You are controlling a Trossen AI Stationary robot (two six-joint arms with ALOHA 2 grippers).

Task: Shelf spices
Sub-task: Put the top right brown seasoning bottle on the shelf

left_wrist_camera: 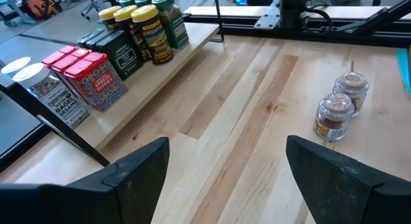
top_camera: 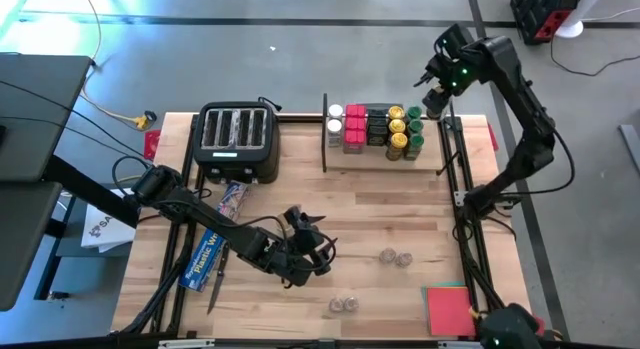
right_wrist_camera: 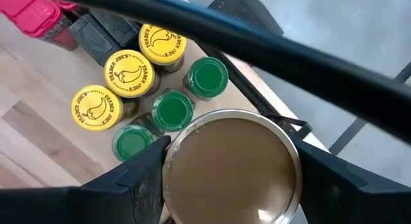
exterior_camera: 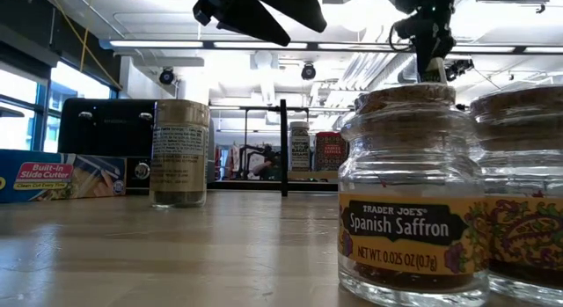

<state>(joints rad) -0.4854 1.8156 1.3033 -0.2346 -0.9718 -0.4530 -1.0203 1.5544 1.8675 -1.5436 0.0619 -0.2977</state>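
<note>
Where the high view looks down, we see the right gripper [top_camera: 436,101] raised over the far right end of the shelf [top_camera: 340,161], its jaws holding a jar [top_camera: 437,109] just beyond the green-lidded jars [top_camera: 413,128]. Beside those stand yellow-lidded jars [top_camera: 397,126], black boxes [top_camera: 376,127], red tins [top_camera: 354,128] and two white-lidded jars [top_camera: 335,126]. The left gripper [top_camera: 312,244] hovers over the middle of the worktop [top_camera: 390,204] with jaws spread wide and nothing between them; two tiny jars [top_camera: 395,257] stand just off to its right, and two more [top_camera: 344,304] lie nearer the front edge. A toaster [top_camera: 237,141] sits left of the shelf.

In the low view, a saffron jar [exterior_camera: 406,197] stands close to the camera, a second [exterior_camera: 521,193] touching it, and a tan-lidded jar [exterior_camera: 179,153] farther off.

From the left wrist, we see the wide jaws framing bare wood, with two cork-topped jars [left_wrist_camera: 341,105] ahead of the right-hand finger and the shelf's rows ahead of the other.

From the right wrist, the jaws grip a tan-lidded jar [right_wrist_camera: 231,166] by its sides, just beyond the green lids [right_wrist_camera: 173,110], with the yellow lids [right_wrist_camera: 128,72] farther off.
</note>
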